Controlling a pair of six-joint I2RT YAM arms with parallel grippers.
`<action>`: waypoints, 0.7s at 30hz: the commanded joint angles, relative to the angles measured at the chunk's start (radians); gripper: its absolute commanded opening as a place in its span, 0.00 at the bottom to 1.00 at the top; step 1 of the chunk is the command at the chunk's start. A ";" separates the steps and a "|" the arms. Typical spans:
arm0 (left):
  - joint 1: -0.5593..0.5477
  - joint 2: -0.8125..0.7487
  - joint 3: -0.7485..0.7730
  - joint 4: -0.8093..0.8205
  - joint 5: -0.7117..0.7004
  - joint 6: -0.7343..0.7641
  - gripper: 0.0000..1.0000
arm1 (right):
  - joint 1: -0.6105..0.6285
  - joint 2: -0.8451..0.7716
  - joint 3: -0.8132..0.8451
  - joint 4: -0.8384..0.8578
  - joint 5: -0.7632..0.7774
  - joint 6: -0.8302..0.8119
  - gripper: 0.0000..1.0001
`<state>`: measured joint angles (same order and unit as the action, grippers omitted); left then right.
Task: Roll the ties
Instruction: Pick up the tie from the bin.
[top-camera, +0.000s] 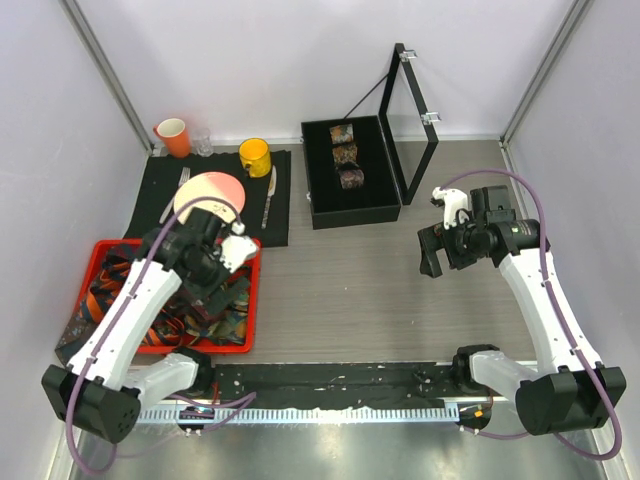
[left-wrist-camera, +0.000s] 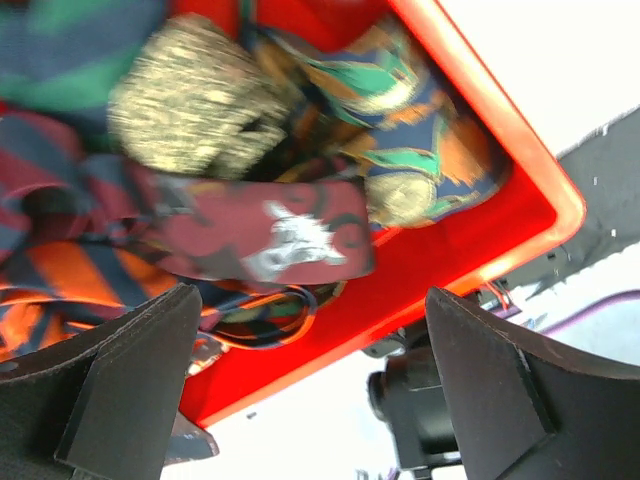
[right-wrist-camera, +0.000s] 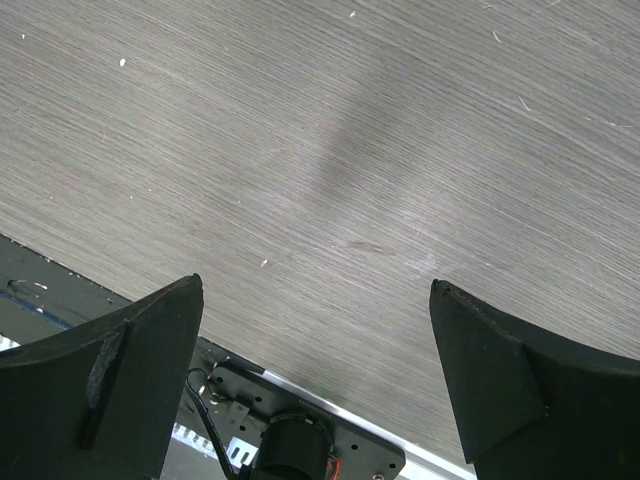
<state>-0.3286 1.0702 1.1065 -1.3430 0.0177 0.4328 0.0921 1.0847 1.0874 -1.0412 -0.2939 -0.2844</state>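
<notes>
Red tray (top-camera: 225, 348) at left, heaped with loose ties (top-camera: 105, 292), orange-navy striped and dark patterned. One end trails over the tray's left edge. Left gripper (top-camera: 208, 298) well above the heap. Right gripper (top-camera: 432, 256) above bare table (top-camera: 340, 290), well apart from the tray, jaws spread.

Black box (top-camera: 355, 215) at centre back, lid (top-camera: 410, 120) upright. Three rolled ties (top-camera: 346, 154) in a row inside.

Black mat (top-camera: 150, 205) behind the tray carries pink plate (top-camera: 208, 190), yellow mug (top-camera: 254, 156), cutlery (top-camera: 268, 195). Orange cup (top-camera: 172, 136) and glass (top-camera: 203, 143) at its far edge.
</notes>
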 joint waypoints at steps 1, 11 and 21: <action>-0.130 0.007 -0.089 -0.075 -0.159 -0.132 1.00 | 0.008 -0.008 0.016 0.027 0.027 0.008 1.00; -0.204 -0.007 -0.264 0.051 -0.315 -0.149 1.00 | 0.009 -0.002 0.006 0.027 0.038 0.001 1.00; -0.233 -0.007 -0.244 0.136 -0.295 -0.140 1.00 | 0.009 0.017 0.000 0.036 0.047 0.004 0.99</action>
<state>-0.5426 1.0710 0.8291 -1.2762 -0.2539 0.2951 0.0963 1.0939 1.0843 -1.0386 -0.2634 -0.2848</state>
